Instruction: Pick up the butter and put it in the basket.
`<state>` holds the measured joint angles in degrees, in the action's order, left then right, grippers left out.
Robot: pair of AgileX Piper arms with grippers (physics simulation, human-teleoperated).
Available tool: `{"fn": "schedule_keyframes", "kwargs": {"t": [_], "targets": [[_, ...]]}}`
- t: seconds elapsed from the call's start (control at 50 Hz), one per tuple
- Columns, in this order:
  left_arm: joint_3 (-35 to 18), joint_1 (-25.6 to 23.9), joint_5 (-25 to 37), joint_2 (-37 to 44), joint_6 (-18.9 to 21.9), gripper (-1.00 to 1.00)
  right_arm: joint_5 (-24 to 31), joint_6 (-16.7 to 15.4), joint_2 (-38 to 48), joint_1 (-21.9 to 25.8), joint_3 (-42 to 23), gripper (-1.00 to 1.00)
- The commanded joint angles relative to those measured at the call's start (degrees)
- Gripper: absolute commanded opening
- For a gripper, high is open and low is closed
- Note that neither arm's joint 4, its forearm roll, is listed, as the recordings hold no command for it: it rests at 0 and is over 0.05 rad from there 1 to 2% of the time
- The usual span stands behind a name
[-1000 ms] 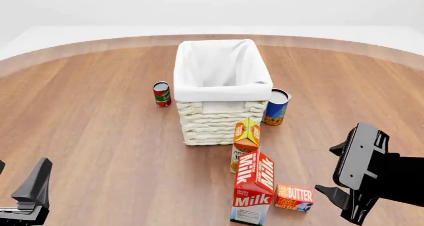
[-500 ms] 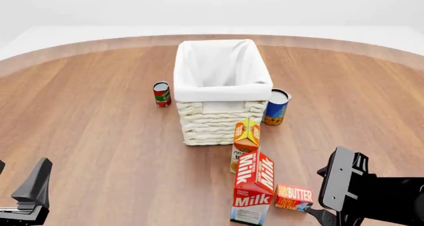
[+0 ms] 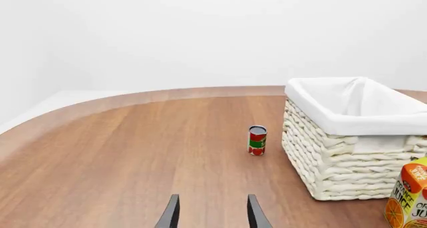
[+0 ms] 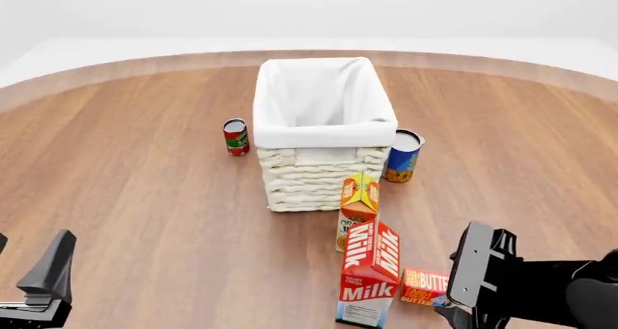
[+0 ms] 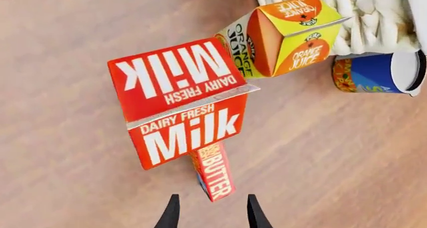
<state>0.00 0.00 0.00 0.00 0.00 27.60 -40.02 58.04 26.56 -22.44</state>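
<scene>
My right claw (image 5: 209, 214), fingers parted, hovered above the small flat red-and-orange butter box (image 5: 212, 170) beside the red-white milk carton (image 5: 181, 101).

Two thin dark fingers (image 3: 171, 214) of the left gripper (image 3: 212, 215) stick out low over the brown wooden counter (image 3: 133, 153). The fingers stand apart with only bare wood between them. Farther along the counter stands a small red and green tin can (image 3: 257, 140), upright. Just beside the can sits a big cream-white woven basket (image 3: 347, 158) with a white cloth folded over its rim. A gap shows between the can and the basket. An orange and yellow juice carton (image 3: 408, 200) peeks in at the edge, in front of the basket. The wall behind is plain white.
</scene>
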Motion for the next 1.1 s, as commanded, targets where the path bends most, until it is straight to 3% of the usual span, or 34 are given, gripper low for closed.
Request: {"fn": "schedule_keyframes", "kwargs": {"t": [0.02,0.54,0.9,0.92,0.96,0.98,1.1], "targets": [[0.0,0.0,0.0,0.0,0.0,1.0,-7.67,-0.24,6.43,-0.3,1.93,1.0],[0.0,0.0,0.0,0.0,0.0,1.0,-13.39,-1.01,11.65,-1.84,3.49,1.0],[0.0,0.0,0.0,0.0,0.0,1.0,-17.82,0.19,15.94,-0.6,4.02,1.0],[0.0,0.0,0.0,0.0,0.0,1.0,-23.59,1.87,22.04,1.05,4.64,1.0],[0.0,0.0,0.0,0.0,0.0,1.0,-24.13,1.72,22.54,0.76,4.65,1.0],[0.0,0.0,0.0,0.0,0.0,1.0,-24.22,1.52,22.52,0.75,4.77,-1.0],[0.0,0.0,0.0,0.0,0.0,1.0,-23.78,1.46,21.93,0.94,4.83,-1.0]]}}
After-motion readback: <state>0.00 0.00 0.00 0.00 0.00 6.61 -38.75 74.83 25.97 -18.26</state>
